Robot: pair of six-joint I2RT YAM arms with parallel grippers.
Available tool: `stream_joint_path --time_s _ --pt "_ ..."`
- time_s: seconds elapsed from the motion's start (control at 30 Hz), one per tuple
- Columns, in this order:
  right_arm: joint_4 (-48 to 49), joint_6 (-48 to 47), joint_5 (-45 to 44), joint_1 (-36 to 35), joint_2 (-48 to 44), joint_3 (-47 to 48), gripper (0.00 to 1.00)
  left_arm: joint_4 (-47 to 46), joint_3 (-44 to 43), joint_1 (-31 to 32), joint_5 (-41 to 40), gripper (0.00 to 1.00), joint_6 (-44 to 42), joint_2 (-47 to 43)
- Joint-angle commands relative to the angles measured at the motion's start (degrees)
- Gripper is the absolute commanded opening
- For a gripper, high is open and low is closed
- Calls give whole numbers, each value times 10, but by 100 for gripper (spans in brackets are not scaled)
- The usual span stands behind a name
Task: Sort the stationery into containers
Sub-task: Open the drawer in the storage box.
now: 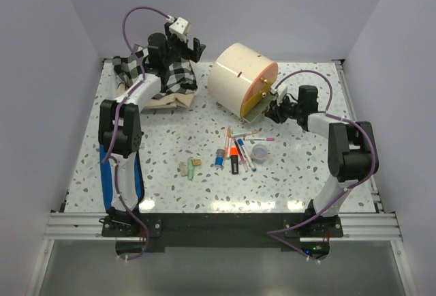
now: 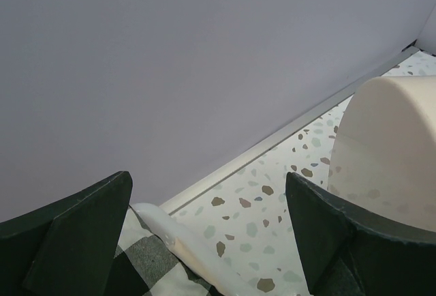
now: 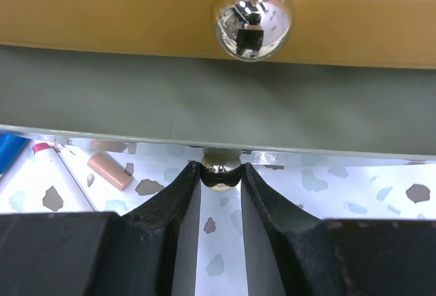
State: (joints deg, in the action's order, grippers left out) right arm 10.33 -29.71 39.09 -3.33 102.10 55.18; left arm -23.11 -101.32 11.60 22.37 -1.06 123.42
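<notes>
The cream drum cabinet (image 1: 238, 78) lies on its side at the back centre, orange front facing right; its edge shows in the left wrist view (image 2: 388, 146). My right gripper (image 1: 272, 110) is shut on the small gold knob (image 3: 220, 170) of the lower drawer, whose grey-green panel (image 3: 204, 119) stands out from the orange front (image 3: 102, 16). A second knob (image 3: 253, 15) sits above. The stationery lies mid-table: pens (image 1: 240, 147), orange highlighter (image 1: 234, 154), clear pot (image 1: 259, 152), beige eraser (image 1: 195, 162), green eraser (image 1: 191, 171). My left gripper (image 1: 184, 49) is open and empty, raised at the back.
The black-and-white checked cloth pile (image 1: 163, 78) lies at the back left under my left arm, also in the left wrist view (image 2: 143, 262). White walls close the table on three sides. A peach-coloured piece (image 3: 109, 170) lies on the table below the drawer.
</notes>
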Motion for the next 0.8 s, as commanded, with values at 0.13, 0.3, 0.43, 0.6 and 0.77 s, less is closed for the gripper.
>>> stream_joint_path --time_s 0.13,0.3,0.43,0.6,0.77 --pt "-3 33 -38 3 -38 -7 19 -41 6 -3 14 100 6 -28" --pt "-73 40 -70 3 -38 29 20 -46 8 -3 14 100 25 -32" --pt "-92 -9 -85 5 -56 22 20 -57 24 -3 14 100 26 -42" --pt "-139 -37 -95 15 -59 31 19 -76 42 -5 16 100 31 -48" --pt "-166 -55 -105 18 -67 20 20 -87 59 -5 19 100 36 -56"
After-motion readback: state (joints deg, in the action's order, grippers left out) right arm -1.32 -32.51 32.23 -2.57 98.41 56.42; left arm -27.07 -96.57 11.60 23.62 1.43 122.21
